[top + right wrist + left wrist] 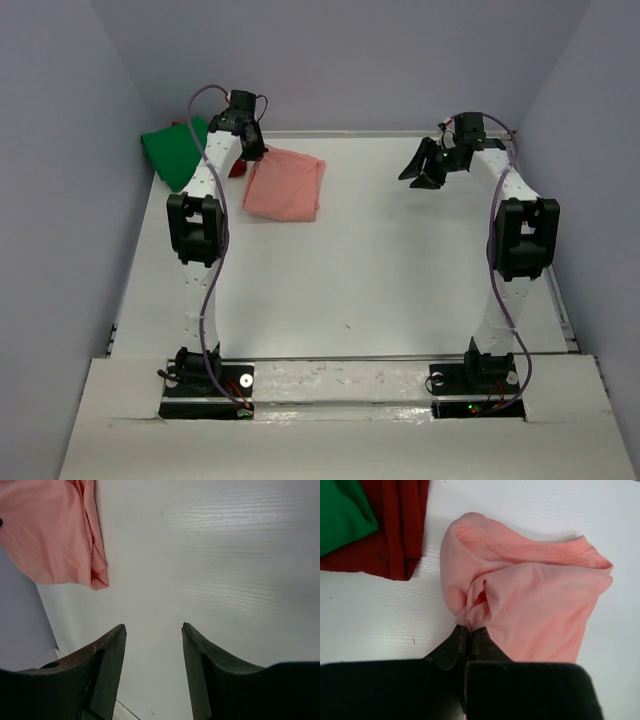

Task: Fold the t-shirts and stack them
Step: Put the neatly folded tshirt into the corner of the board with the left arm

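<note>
Table (400, 270): white, closed by walls (60, 200) on the left, back and right. We record broad bare surface across its middle, near side and right half.

Salmon-pink t-shirt (285, 185): folded, lying in the far-left part of the table, short of the back edge.

Green t-shirt (175, 152): in the far-left corner, partly overlapping the dark red t-shirt (395, 525). A strip of bare table separates the dark red t-shirt from the salmon-pink t-shirt.

Left gripper (468, 630): jaws clenched on a bunched pinch at the salmon-pink t-shirt's edge, with cloth puckering up from between the tips.

Right gripper (153, 630): jaws spread with nothing between them, over bare table at the far right. It is well apart from the salmon-pink t-shirt, whose corner we note at the upper left of its wrist view.
</note>
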Action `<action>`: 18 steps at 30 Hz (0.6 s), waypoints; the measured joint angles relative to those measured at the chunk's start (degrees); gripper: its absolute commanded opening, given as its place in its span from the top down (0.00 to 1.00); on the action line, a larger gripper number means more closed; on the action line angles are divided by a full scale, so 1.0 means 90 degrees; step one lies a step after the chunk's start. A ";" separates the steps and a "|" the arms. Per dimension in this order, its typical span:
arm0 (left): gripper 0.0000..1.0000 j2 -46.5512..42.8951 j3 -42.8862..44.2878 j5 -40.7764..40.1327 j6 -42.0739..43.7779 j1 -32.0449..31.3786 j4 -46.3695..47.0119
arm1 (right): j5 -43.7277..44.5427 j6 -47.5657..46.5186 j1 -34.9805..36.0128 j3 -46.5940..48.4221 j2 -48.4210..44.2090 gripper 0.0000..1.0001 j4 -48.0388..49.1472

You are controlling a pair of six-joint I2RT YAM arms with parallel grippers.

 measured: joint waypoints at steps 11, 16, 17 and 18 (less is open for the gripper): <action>1.00 0.0063 0.0151 -0.0406 0.0287 0.0316 0.0600 | -0.0083 0.0056 0.0063 -0.0532 -0.0389 0.46 0.0000; 1.00 0.0148 0.0335 -0.0469 0.0316 0.0828 0.0964 | -0.0107 0.0083 0.0228 -0.0726 -0.0687 0.46 -0.0005; 1.00 0.0182 0.0374 -0.0483 0.0321 0.0959 0.1042 | -0.0112 0.0085 0.0284 -0.0760 -0.0746 0.46 -0.0015; 1.00 0.0216 0.0413 -0.0498 0.0325 0.1035 0.1083 | -0.0119 0.0104 0.0328 -0.0806 -0.0799 0.46 -0.0015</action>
